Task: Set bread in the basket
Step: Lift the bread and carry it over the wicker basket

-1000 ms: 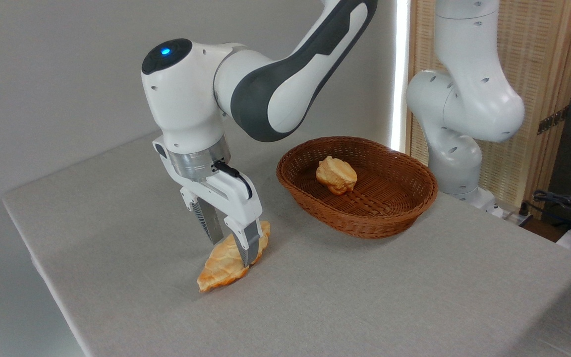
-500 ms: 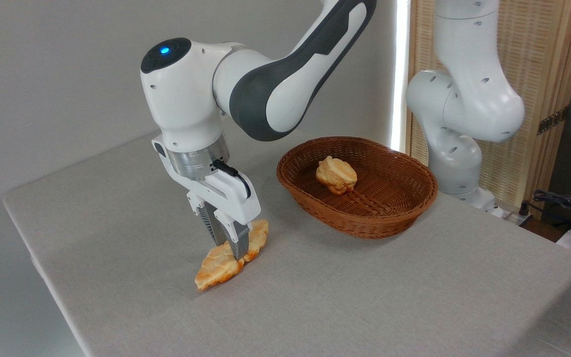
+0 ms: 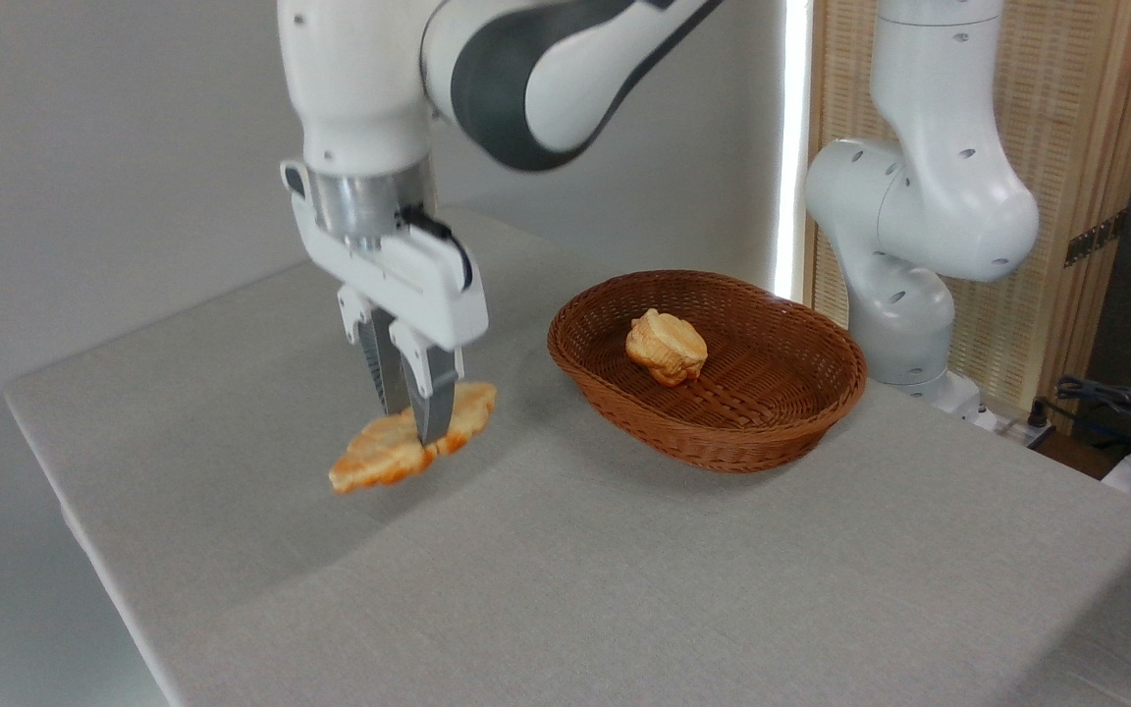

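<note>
While you've only the one fixed camera to go on, it shows enough: the gripper (image 3: 415,430) is clamped across the middle of the bread (image 3: 411,451), fingers (image 3: 436,398) pointing straight down, one either side of the loaf. Bread hangs clear of the table (image 3: 624,589), roughly level, left end drooping a bit, soft shadow on the cloth below it. So the pick looks done and you're in the carry step.

Basket (image 3: 826,393) sits well to the right of the held bread, on the table, near the arm's base (image 3: 904,324). A small bun (image 3: 666,347) already lies inside, toward the back-left of the bowl. The front and right of the bowl are free.

Next move, as I read it: translate right, and check the low end clears the braided rim before you cross it; I can't judge from this angle how much margin there is. Aim for the open area right of the bun, long axis of the bread along the basket's long axis so both pointed ends fit inside. Then lower and release.

Risks: the grip is narrow on a long flat loaf, so it may pivot between the fingers under a fast swing. Keep the move smooth. Dropping from height could bounce it onto the bun or over the rim.
</note>
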